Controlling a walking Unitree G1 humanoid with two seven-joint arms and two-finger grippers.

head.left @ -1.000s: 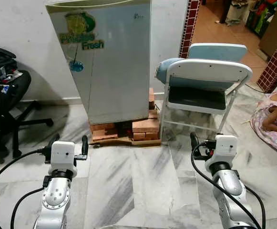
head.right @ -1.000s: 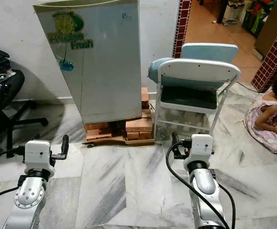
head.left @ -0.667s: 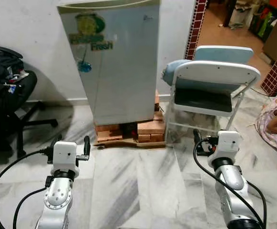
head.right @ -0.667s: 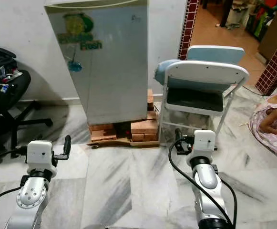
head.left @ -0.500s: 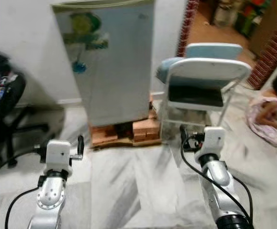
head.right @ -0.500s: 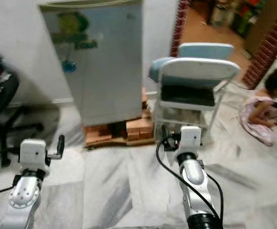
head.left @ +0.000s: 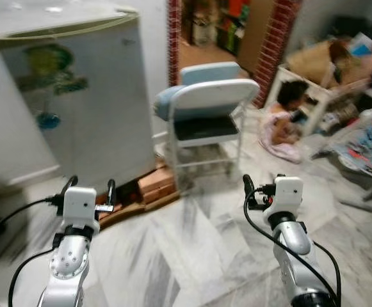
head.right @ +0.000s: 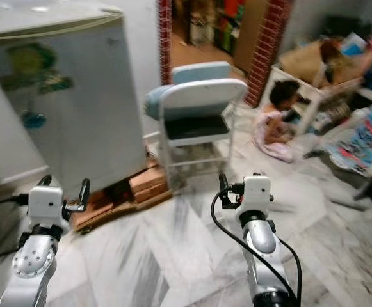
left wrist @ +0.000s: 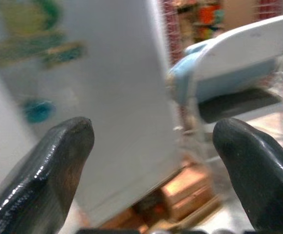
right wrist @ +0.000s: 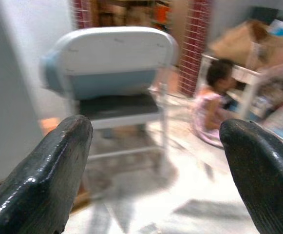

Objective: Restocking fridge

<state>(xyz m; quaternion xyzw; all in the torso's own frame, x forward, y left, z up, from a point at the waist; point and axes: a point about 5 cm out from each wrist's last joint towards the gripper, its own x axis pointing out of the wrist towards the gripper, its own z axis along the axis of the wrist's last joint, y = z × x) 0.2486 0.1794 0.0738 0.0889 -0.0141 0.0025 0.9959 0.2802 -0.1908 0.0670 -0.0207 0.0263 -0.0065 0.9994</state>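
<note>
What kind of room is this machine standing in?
Most likely a lived-in home. A small fridge propped on bricks stands against the wall beside a folding chair on a marble floor. A person sits on the floor near cluttered boxes.

The fridge stands at the far left on a stack of bricks on the floor. Just right of it is a folding chair, with a doorway behind. Further right, a person sits on the floor beside a low shelf. The left tool and right tool hang in front, well apart, above the floor.
</note>
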